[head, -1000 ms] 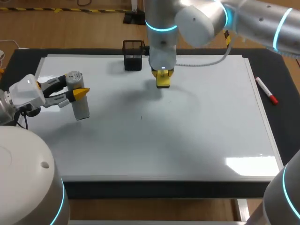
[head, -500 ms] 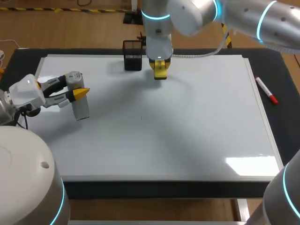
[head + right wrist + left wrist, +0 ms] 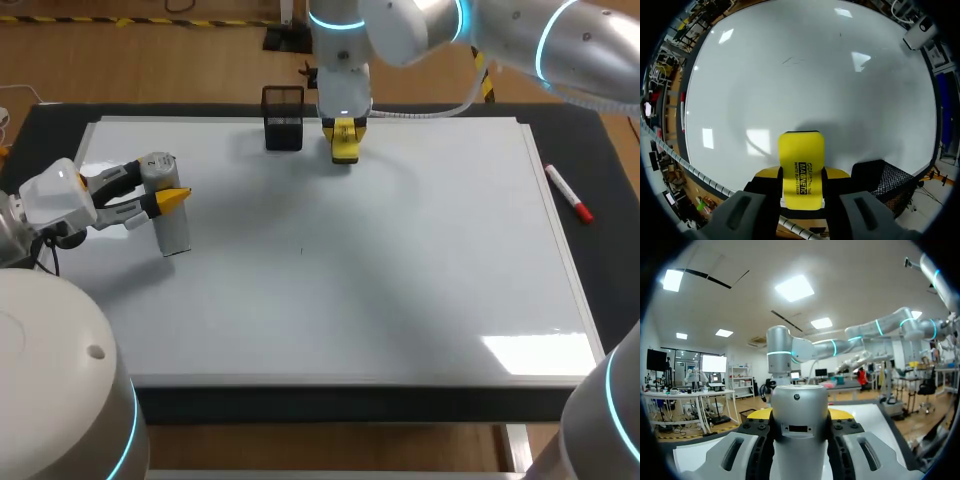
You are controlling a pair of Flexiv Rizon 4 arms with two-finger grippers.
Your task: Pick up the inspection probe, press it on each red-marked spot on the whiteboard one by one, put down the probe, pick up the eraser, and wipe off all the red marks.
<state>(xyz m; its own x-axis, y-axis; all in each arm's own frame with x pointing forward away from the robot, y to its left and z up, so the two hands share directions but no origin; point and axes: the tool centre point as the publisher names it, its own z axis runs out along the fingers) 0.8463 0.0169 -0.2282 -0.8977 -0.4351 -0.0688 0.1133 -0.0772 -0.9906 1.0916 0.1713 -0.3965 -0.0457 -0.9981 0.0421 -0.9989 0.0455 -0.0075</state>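
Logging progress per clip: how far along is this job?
Looks done: no red marks show on the whiteboard. In hand: the right gripper holds the yellow eraser by the black mesh holder; the left gripper holds the inspection probe. Left: probably releasing them.

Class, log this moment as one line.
left gripper: shut on probe | right gripper: shut on eraser beside black holder | whiteboard: no red marks visible

Bright overhead light (glare on whiteboard (image 3: pixel 340 270)).

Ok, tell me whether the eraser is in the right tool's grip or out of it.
In its grip: in the right wrist view the yellow eraser sits clamped between both fingers of the right tool.
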